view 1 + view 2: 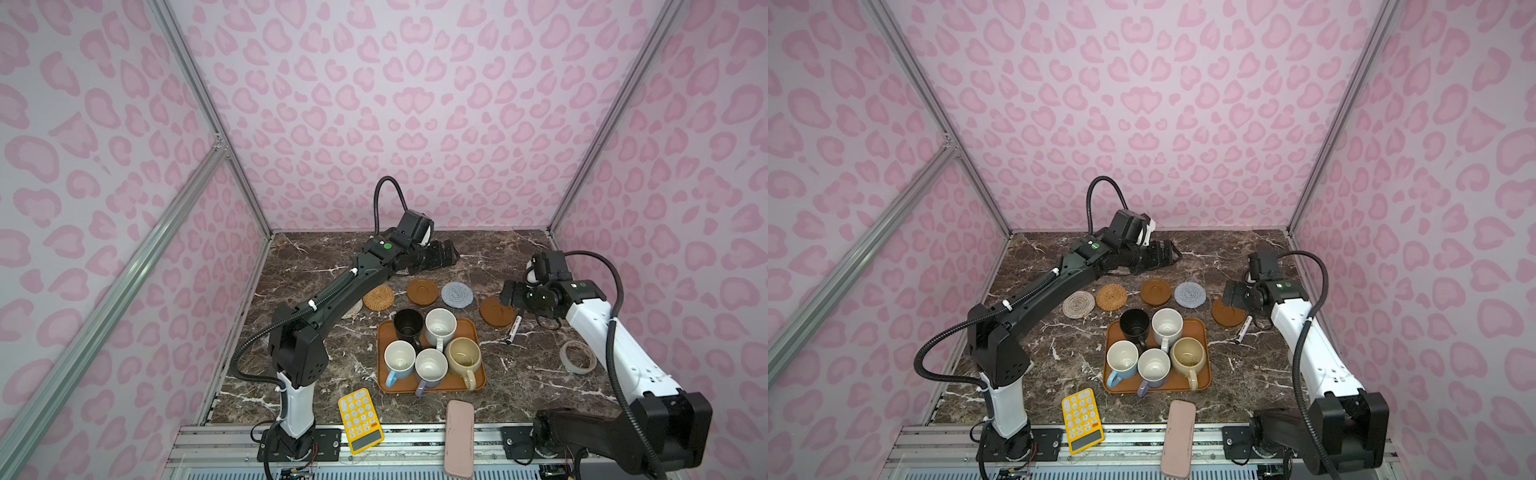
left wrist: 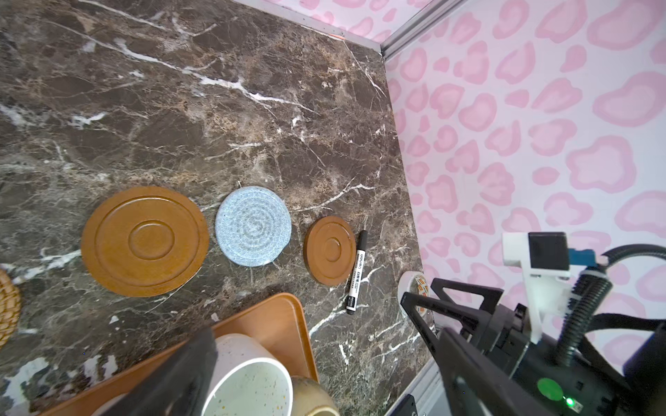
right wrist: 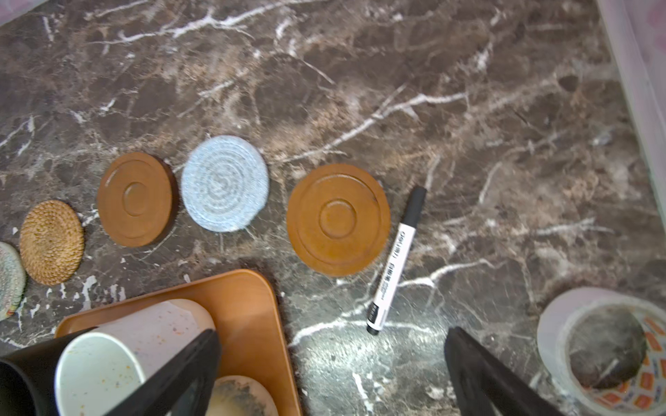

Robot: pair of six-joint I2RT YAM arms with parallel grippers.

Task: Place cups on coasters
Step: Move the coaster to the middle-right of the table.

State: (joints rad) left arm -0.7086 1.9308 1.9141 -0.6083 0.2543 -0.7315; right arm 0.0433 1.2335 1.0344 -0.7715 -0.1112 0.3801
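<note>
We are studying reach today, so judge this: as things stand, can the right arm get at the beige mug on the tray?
Probably yes. The beige mug stands at the edge of the tray nearest the right arm. The right gripper hangs open and empty nearby; nothing tall stands between them.

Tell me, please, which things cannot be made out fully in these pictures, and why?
- Cream woven coaster: in a top view, mostly hidden under the left arm; in the right wrist view, cut off by the edge.
- Tape roll: in the left wrist view, largely behind the right arm.
- Black mug: in the right wrist view, cut off by the edge.
- Marker print: too small in both top views.
</note>
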